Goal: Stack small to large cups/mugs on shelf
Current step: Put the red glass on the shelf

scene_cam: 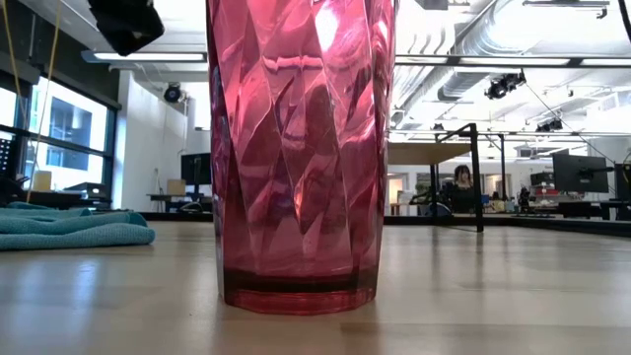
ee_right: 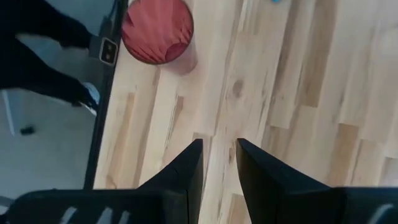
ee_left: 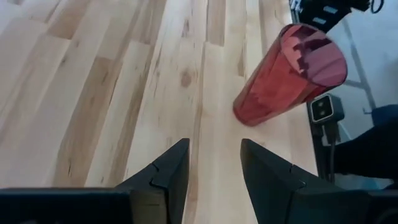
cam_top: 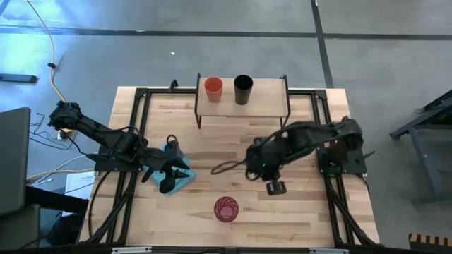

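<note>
The pink tumbler (cam_top: 226,209) is left standing near the table's front edge, well apart from the released right gripper (cam_top: 275,187), so it could easily get tipped by a sloppy approach.

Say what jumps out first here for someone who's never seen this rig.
The pink-red ribbed tumbler fills the low view, standing upright and alone near the table's front edge. On the shelf at the back, the orange cup and black cup stand side by side. The right gripper and left gripper, both open and empty, hang over bare wood and a blue cloth respectively.
</note>
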You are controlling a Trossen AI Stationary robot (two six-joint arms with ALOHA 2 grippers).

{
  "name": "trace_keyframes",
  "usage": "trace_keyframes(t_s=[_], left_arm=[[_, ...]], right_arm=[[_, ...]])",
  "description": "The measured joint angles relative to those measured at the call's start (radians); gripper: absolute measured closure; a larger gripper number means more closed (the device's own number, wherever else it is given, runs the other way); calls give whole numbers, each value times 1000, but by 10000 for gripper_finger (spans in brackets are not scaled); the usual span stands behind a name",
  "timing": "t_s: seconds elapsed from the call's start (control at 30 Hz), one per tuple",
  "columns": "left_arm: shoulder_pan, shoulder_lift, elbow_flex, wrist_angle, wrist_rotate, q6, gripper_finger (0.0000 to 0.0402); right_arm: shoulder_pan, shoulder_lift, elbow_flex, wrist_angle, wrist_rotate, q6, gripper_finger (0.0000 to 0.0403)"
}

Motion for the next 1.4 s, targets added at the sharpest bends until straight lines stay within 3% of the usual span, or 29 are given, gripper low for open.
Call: trace_keyframes(t_s=[0.33, 0.57, 1.1, 1.4], left_arm=[[0, 0, 0, -116, -4, -18, 268], [-11, -31, 0, -293, -34, -59, 268], [-130, -503, 0, -312, -201, -79, 268], [-129, -563, 0, -310, -248, -56, 268]], right_arm=[[24, 113, 0, 147, 26, 90, 315], [64, 163, 0, 224, 32, 149, 315], [161, 235, 0, 368, 291, 246, 315], [186, 235, 0, 306, 307, 429, 315]])
